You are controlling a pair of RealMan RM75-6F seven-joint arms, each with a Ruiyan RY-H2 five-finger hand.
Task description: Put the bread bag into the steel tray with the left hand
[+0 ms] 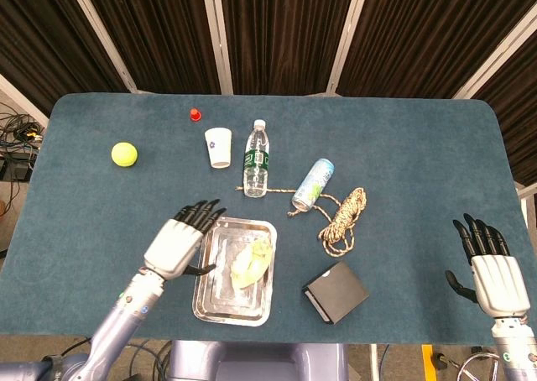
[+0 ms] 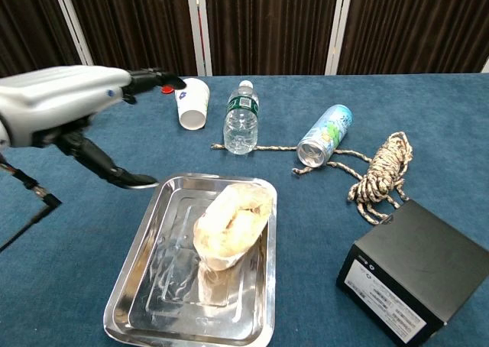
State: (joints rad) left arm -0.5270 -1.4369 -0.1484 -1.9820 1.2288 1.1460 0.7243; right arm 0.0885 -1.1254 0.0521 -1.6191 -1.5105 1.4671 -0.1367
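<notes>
On blue cloth table (image 1: 403, 146): one rectangular steel tray (image 1: 210, 301), one crumpled clear bread bag (image 1: 252, 261), one yellow tennis ball (image 1: 124, 153), one small red cap (image 1: 195, 113), one white paper cup (image 1: 218, 147), one clear plastic water bottle (image 1: 256, 159), one pale blue drinks can (image 1: 313, 183), one coiled tan rope (image 1: 346, 219), one black box (image 1: 336, 291). Robot hands: two.
</notes>
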